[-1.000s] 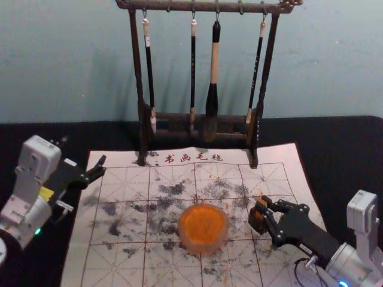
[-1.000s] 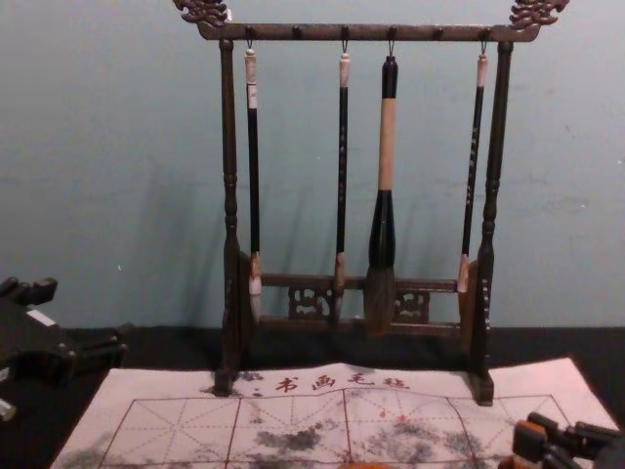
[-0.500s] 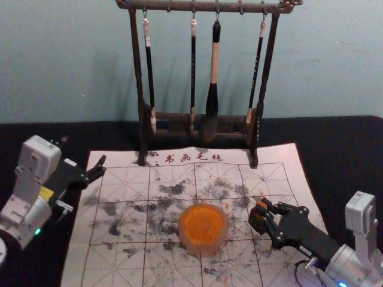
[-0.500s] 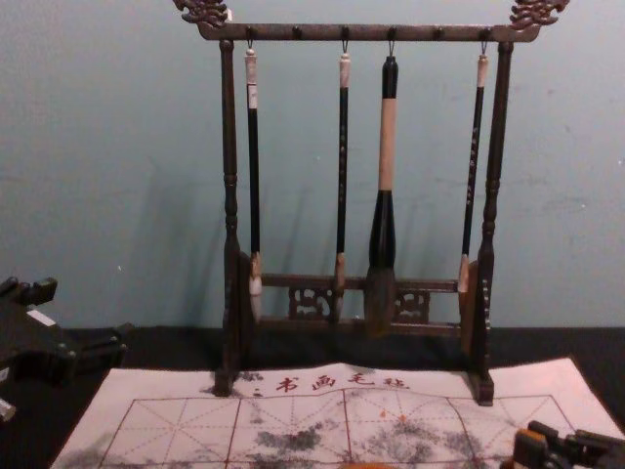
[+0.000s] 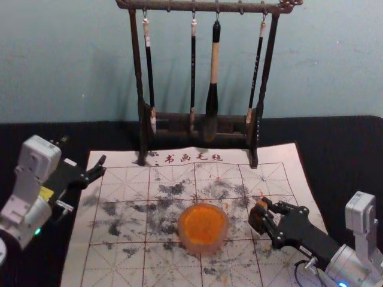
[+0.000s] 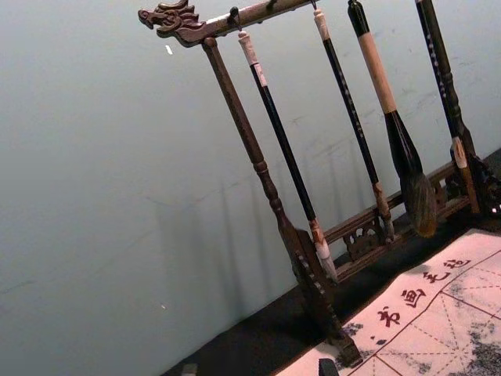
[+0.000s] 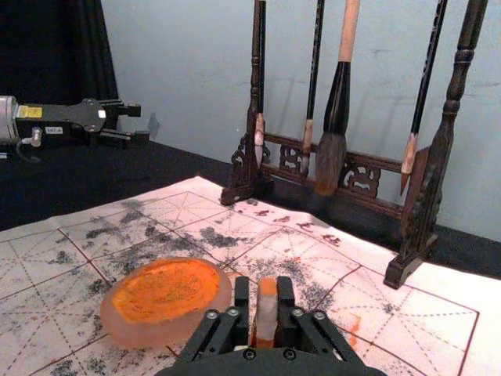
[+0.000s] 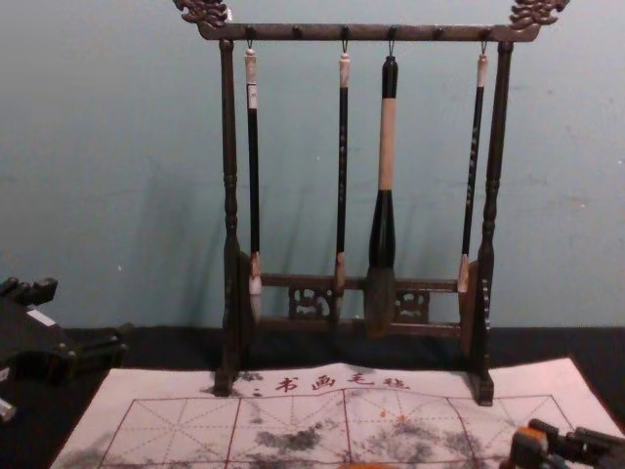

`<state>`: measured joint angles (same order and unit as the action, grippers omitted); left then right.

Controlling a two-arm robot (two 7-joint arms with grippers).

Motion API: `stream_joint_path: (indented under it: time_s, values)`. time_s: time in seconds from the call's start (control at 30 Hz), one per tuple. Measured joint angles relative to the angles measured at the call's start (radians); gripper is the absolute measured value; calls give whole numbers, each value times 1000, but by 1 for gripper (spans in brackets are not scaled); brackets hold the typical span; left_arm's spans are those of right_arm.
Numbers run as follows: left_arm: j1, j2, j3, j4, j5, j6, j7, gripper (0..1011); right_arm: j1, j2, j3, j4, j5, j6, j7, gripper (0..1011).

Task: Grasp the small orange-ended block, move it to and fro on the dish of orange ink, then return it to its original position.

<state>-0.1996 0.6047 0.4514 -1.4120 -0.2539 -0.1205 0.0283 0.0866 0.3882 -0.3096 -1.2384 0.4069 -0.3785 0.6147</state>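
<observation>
Right of the dish (image 5: 203, 249), our right gripper (image 7: 264, 291) is around the block (image 7: 267, 312); whether it pinches, we cannot tell. Lifting with an off-centre hold could twist or drop it. Our left gripper (image 5: 84, 150) idles at left, spread.

A plain, pale blue-green wall (image 5: 72, 60) rises behind a black-covered table (image 5: 344, 155), whose far edge runs along the foot of the wall. Dark drapery (image 7: 88, 47) hangs in folds beside the wall in the right wrist view. Soft light casts faint, blurred shadows (image 8: 174, 225) on the wall, marked by thin scuffs (image 6: 200, 193) and small pale specks (image 6: 163, 306).
</observation>
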Motion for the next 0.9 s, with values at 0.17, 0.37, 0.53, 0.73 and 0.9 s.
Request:
stream_joint_path:
  time_s: [0.17, 0.37, 0.53, 0.73, 0.9]
  values:
    - [0, 0, 0, 0, 0, 0, 0, 1001, 0, 0, 0, 0, 0, 0, 0, 270]
    - [0, 0, 0, 0, 0, 0, 0, 1001, 0, 0, 0, 0, 0, -1, 0, 468]
    - [0, 0, 0, 0, 0, 0, 0, 1002, 0, 0, 0, 0, 0, -1, 0, 651]
    - [0, 0, 0, 0, 0, 0, 0, 1001, 0, 0, 0, 0, 0, -1, 0, 841]
    - [0, 0, 0, 0, 0, 0, 0, 1001, 0, 0, 0, 0, 0, -1, 0, 971]
